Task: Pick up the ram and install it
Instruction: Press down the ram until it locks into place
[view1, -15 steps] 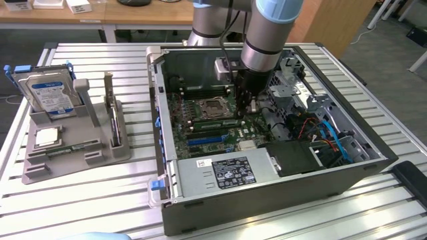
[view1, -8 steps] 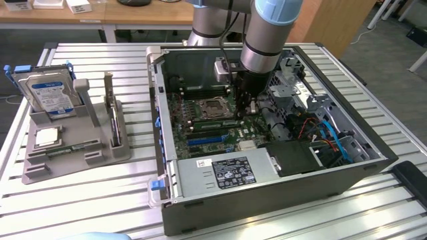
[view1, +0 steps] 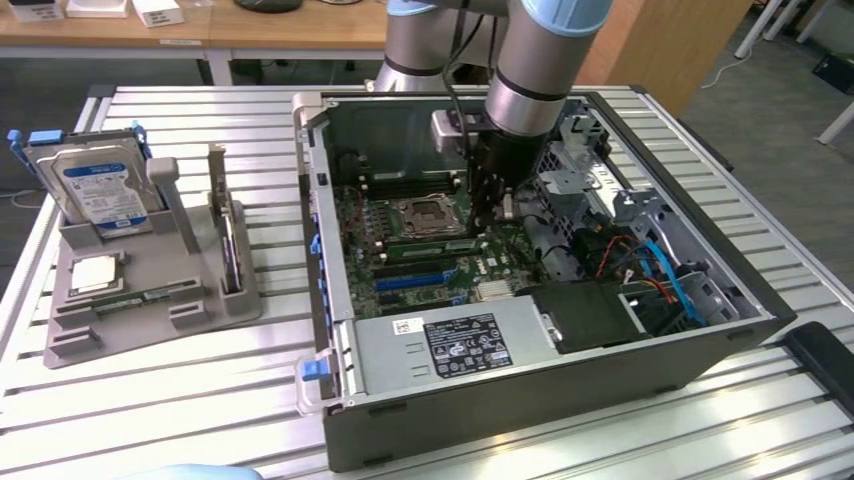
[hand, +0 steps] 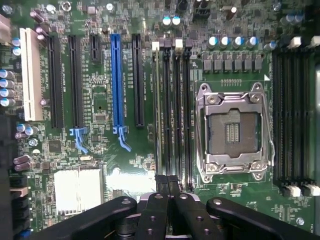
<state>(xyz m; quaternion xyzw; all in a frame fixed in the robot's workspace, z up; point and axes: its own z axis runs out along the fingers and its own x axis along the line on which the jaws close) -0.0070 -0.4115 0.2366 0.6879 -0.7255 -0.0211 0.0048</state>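
In the exterior view my gripper (view1: 489, 212) reaches down into the open computer case (view1: 534, 385), low over the motherboard (view1: 400, 260) beside the CPU socket (view1: 418, 215). The wrist view looks straight down on the board. The black fingers (hand: 159, 200) are shut together, with nothing visible between them. Just past the tips, a pale green strip that looks like the ram (hand: 157, 110) stands edge-on in the outermost of the memory slots beside the CPU socket (hand: 232, 131). I cannot tell whether the fingertips touch it.
A grey parts tray (view1: 200, 315) stands at the exterior view's left, holding a blue-labelled hard drive (view1: 100, 190), a square CPU chip (view1: 94, 272) and a small green board (view1: 140, 298). Drive cages and cables (view1: 641, 260) crowd the case's other side.
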